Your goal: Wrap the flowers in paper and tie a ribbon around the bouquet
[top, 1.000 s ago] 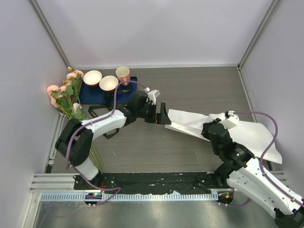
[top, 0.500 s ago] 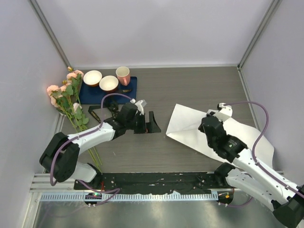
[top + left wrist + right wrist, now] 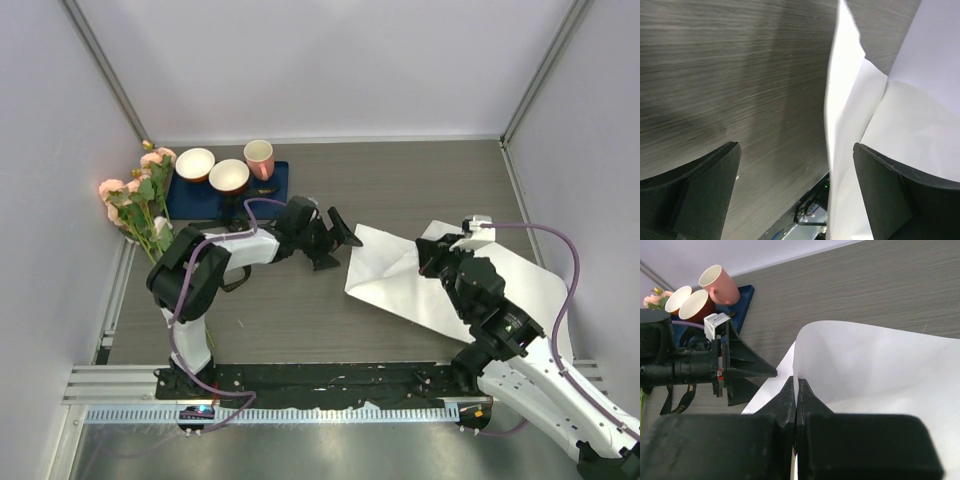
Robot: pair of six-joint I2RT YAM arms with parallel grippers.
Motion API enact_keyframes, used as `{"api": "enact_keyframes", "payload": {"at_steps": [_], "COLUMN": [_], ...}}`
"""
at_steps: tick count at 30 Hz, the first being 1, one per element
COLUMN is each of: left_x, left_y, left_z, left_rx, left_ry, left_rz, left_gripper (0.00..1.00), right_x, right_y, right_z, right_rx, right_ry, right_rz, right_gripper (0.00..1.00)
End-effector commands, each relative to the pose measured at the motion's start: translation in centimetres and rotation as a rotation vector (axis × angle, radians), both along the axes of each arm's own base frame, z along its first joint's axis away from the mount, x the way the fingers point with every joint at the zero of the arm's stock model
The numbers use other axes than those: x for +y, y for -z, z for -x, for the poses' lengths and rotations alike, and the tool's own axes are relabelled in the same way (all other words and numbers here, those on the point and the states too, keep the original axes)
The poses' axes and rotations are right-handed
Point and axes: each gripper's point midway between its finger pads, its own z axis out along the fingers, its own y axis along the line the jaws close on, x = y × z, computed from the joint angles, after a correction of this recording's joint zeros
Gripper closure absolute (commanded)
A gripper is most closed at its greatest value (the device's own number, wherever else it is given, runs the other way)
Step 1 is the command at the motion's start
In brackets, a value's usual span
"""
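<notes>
Our right gripper (image 3: 796, 386) is pinched tight on the paper (image 3: 385, 272). It holds one edge up, so the sheet bends into a fold. The rest of the paper hangs bent above the table (image 3: 420, 180), on the right side.

Our left gripper (image 3: 337, 248) is wide open and holds nothing. It sits just beside the left edge of the paper. From its own camera we see that edge between its two fingers (image 3: 705, 190). We cannot tell if a finger touches the sheet.

The flowers (image 3: 140, 200) lie well apart from the paper, by the left wall, with pink heads to the back and stems toward us. The ribbon (image 3: 686, 397) lies on the table by our left arm, near the blue mat (image 3: 195, 198). Three cups (image 3: 228, 176) stand on the mat.
</notes>
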Motion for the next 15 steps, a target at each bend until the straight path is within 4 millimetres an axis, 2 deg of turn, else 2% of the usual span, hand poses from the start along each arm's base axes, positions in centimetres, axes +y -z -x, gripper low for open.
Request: {"api": "enact_keyframes", "payload": {"at_steps": [1, 2, 3, 4, 5, 7, 8, 10, 11, 13, 14, 15], "left_x": [-3.7, -4.0, -4.7, -5.4, -6.1, -7.1, -7.6, -7.8, -7.9, -7.0, -6.5, -5.4], "left_y": [-3.1, -3.0, -3.8, -2.9, -3.5, -3.9, -3.5, -3.5, -3.2, -3.5, -4.1, -4.3], "left_z": [-0.3, -0.5, -0.9, -0.8, -1.3, -2.0, -2.7, -4.0, -4.9, -6.9, -8.2, -9.6], "left_rx": [-0.057, -0.063, -0.098, -0.087, -0.096, -0.120, -0.123, -0.135, -0.146, -0.184, -0.214, -0.276], "left_ry": [0.033, 0.029, 0.032, 0.043, 0.045, 0.045, 0.035, 0.014, 0.002, -0.037, -0.066, -0.076], "left_rz": [0.209, 0.233, 0.276, 0.285, 0.313, 0.361, 0.387, 0.411, 0.422, 0.416, 0.391, 0.341], "left_gripper": [0.00, 0.00, 0.00, 0.00, 0.00, 0.07, 0.25, 0.45, 0.61, 0.83, 0.97, 1.00], "right_x": [0.8, 1.0, 1.0, 1.3, 1.4, 1.5, 1.6, 1.5, 1.3, 1.0, 0.9, 0.8], "right_y": [-0.7, -0.5, -0.3, -0.3, -0.2, 0.0, 0.0, 0.0, 0.1, 0.5, 0.5, 0.4], "right_z": [0.1, 0.1, 0.1, 0.2, 0.2, 0.2, 0.2, 0.1, 0.1, -0.3, -0.4, -0.6], "right_rx": [-0.036, -0.030, -0.026, -0.026, -0.025, -0.021, -0.020, -0.020, -0.019, -0.010, -0.010, -0.012], "right_ry": [-0.056, -0.062, -0.066, -0.081, -0.085, -0.091, -0.099, -0.090, -0.081, -0.055, -0.050, -0.042], "right_rz": [0.006, 0.006, 0.008, 0.005, 0.005, 0.012, 0.009, 0.012, 0.019, 0.034, 0.053, 0.063], "right_gripper": [1.00, 1.00, 1.00, 1.00, 1.00, 1.00, 1.00, 1.00, 1.00, 1.00, 1.00, 1.00]}}
